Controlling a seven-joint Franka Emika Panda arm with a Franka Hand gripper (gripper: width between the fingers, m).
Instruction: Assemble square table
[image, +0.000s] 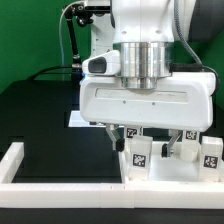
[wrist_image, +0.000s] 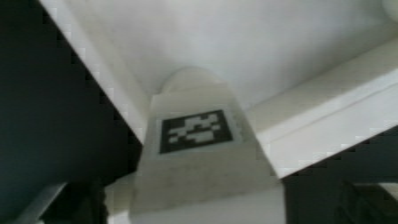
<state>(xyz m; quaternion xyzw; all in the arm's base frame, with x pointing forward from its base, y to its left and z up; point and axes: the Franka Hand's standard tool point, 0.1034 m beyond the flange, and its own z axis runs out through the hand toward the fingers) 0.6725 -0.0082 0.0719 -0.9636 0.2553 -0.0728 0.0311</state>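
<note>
Only wrist: tagged leg block (wrist_image: 199, 150) | exterior: jaws spread wide

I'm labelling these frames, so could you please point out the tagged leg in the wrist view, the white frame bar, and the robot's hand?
Tagged leg (wrist_image: 199, 140): wrist view, on its black-and-white tag.
White frame bar (image: 60, 172): exterior view, on its top face.
Hand (image: 148, 132): exterior view, midway between the fingertips.

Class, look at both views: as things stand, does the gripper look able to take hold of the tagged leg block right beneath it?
Probably yes. The gripper is open just above the leg block, which the wrist view shows close between the fingers, with nothing visible blocking it.
</note>
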